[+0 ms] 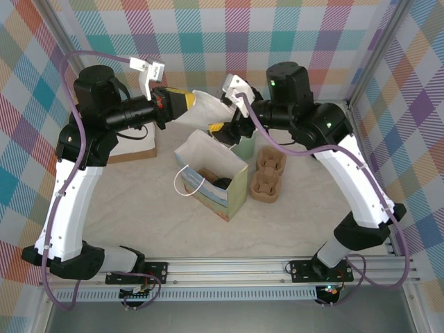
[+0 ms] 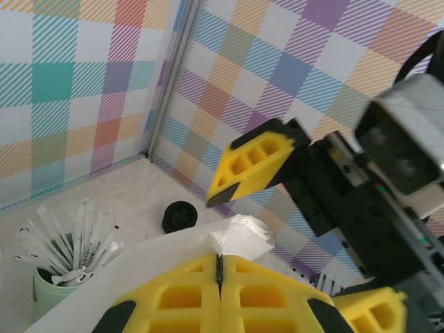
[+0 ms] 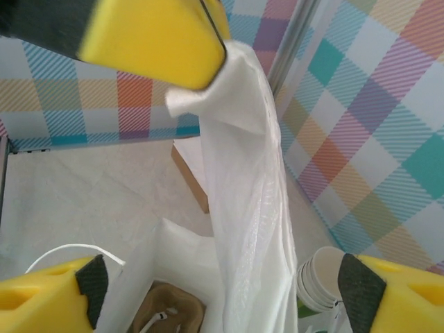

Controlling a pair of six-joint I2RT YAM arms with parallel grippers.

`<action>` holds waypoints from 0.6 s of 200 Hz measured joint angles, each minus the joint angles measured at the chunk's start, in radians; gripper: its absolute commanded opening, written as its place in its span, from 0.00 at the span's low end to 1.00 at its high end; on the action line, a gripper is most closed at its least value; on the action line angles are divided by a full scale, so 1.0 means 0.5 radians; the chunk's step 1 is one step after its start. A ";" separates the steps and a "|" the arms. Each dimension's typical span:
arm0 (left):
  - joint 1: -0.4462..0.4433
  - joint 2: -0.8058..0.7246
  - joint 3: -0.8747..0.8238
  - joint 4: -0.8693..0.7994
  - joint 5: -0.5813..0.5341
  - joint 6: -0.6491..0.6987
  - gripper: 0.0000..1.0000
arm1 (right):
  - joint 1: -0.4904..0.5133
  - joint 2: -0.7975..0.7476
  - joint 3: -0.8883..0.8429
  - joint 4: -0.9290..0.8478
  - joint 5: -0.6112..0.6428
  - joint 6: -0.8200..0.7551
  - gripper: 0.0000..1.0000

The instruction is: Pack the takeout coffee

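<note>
On the left, a brown cardboard box of white napkins lies on the desk (image 1: 139,201). My left tool (image 1: 193,103) is clamped on a white napkin (image 1: 210,107), held up above the white paper bag (image 1: 232,189). Inside the bag I see a brown carrier (image 1: 206,173) with a dark round shape beside it. This may be the takeout coffee (image 1: 222,183) under its black lid, though I cannot tell for sure. My right tool (image 3: 222,288) has its fingers wide apart, and the napkin hangs between them. Further right stand the mint-green cup of stirrers (image 1: 244,147) and a pulp tray (image 1: 268,173).
</note>
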 measured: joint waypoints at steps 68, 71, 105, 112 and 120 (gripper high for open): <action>-0.002 -0.021 0.000 0.000 0.002 0.011 0.04 | 0.000 0.126 0.188 -0.092 0.088 0.101 0.00; -0.002 -0.024 0.000 0.000 0.002 0.011 0.07 | 0.000 0.125 0.195 -0.095 0.089 0.095 0.00; -0.002 -0.078 0.000 -0.015 -0.012 0.024 0.55 | 0.000 0.115 0.256 -0.173 0.095 0.171 0.00; -0.002 -0.096 0.000 -0.027 -0.024 0.027 0.65 | 0.000 0.108 0.260 -0.190 0.095 0.195 0.00; -0.002 -0.124 -0.001 -0.043 -0.052 0.021 0.73 | 0.000 0.093 0.263 -0.217 0.095 0.232 0.00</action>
